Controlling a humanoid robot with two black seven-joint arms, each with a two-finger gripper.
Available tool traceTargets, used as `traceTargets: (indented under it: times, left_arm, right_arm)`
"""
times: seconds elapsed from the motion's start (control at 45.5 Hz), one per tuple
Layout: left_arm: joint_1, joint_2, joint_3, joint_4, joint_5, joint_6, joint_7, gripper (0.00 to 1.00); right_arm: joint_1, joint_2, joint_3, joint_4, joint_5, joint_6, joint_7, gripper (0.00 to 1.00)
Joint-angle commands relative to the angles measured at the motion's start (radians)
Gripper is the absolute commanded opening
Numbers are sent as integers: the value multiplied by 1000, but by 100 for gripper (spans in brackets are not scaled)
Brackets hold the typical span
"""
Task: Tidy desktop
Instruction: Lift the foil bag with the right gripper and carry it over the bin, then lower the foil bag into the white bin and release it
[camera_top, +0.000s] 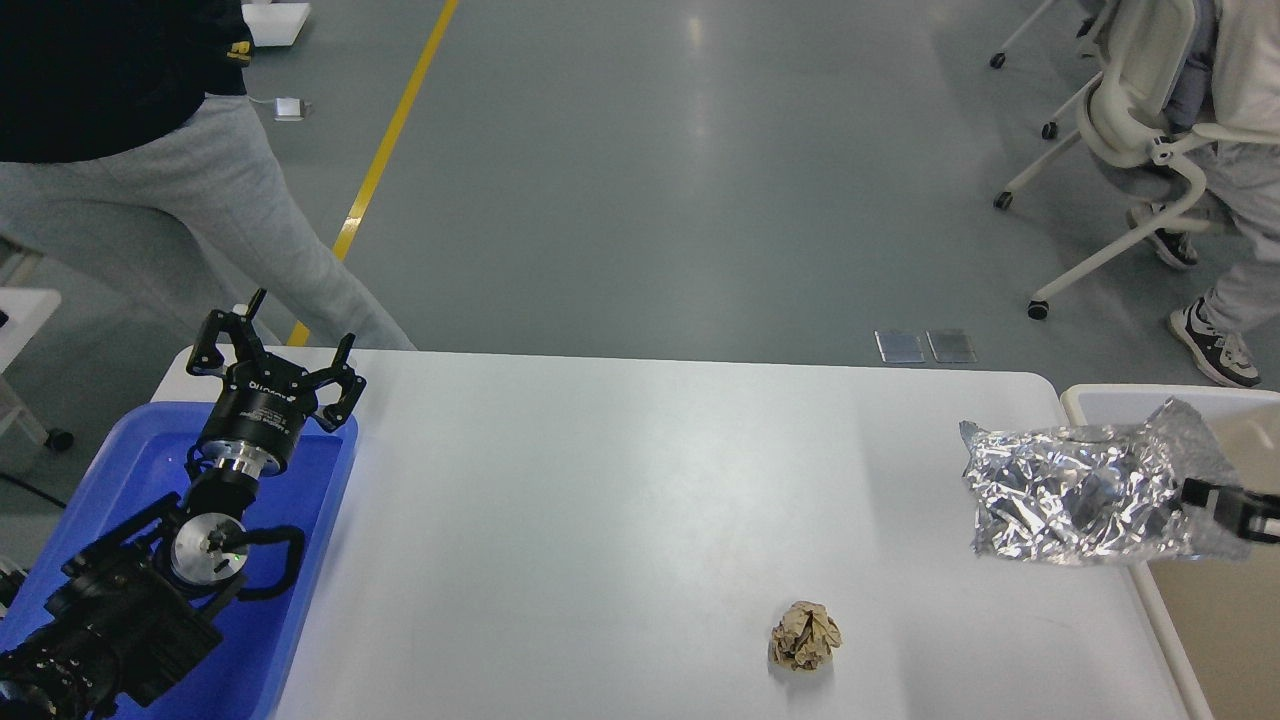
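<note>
The white desktop (620, 470) bears a crumpled brown paper ball (806, 635) near its front right. A crumpled silver foil bag (1080, 495) hangs over the desktop's right edge, partly over the white-rimmed beige bin (1090, 395). My right gripper (1215, 508) comes in from the right edge and is shut on the foil bag's right end; the foil hides most of its fingers. My left gripper (295, 335) is open and empty, pointing away from me above the far end of the blue plastic tray (140, 455) at the left.
A person in grey trousers (250, 220) stands just beyond the table's far left corner. Office chairs (1130, 140) and a seated person are on the floor at the far right. A yellow floor line (390, 140) runs away from the table.
</note>
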Motion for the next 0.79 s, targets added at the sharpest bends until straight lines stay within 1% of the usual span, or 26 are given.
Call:
traceTargets:
  times: [0.0, 0.11, 0.285, 0.439, 0.549, 0.681, 0.768]
  left_arm:
    - [0, 0, 0, 0, 0, 0, 0, 100]
    - [0, 0, 0, 0, 0, 0, 0, 100]
    - [0, 0, 0, 0, 0, 0, 0, 100]
    - [0, 0, 0, 0, 0, 0, 0, 100]
    - [0, 0, 0, 0, 0, 0, 0, 100]
    - [0, 0, 0, 0, 0, 0, 0, 100]
    - [0, 0, 0, 0, 0, 0, 0, 100]
  right_arm:
    - [145, -69, 2, 17, 2, 130, 20, 0]
    - [179, -69, 11, 14, 34, 162, 20, 0]
    - [177, -63, 10, -3, 60, 165, 20, 0]
    - [167, -41, -10, -74, 88, 156, 22, 0]
    - [142, -2, -44, -152, 221, 151, 34, 0]
    - [122, 43, -87, -267, 405, 151, 63, 0]
    - [101, 67, -101, -328, 515, 150, 66, 0]
